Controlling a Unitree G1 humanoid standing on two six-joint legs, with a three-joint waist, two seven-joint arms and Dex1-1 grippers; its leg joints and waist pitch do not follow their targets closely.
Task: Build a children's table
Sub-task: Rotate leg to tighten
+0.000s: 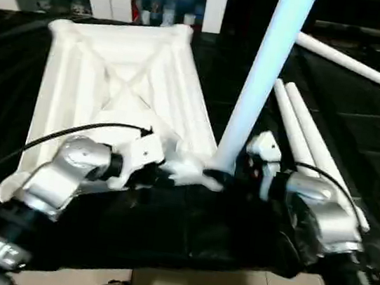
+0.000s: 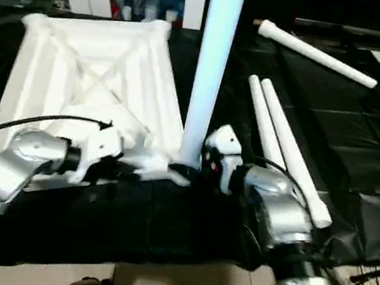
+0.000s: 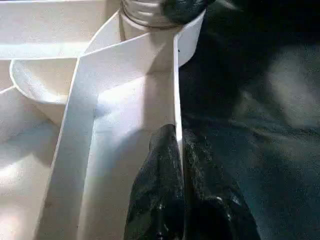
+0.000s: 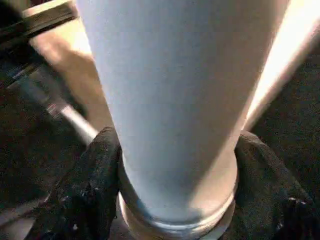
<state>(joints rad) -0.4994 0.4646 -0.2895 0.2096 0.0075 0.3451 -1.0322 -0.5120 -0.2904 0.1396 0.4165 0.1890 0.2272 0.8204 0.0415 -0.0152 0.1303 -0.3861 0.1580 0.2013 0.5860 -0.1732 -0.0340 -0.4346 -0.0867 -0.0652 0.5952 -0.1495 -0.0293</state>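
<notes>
Right wrist view shows your right gripper (image 4: pixel 175 200) with its black fingers (image 4: pixel 87 190) closed around the base of the long white tapered tube leg (image 4: pixel 175 100), which stands upright at the near right corner socket (image 3: pixel 187 37) of the white ribbed plastic tabletop (image 1: pixel 114 75) lying upside down. Your left gripper (image 3: pixel 178 150) pinches the tabletop's thin wall just beside that socket. If you let go of either before the leg seats, it will likely tip toward the three spare legs (image 1: pixel 305 130) right of the tabletop, or the top may slide.
</notes>
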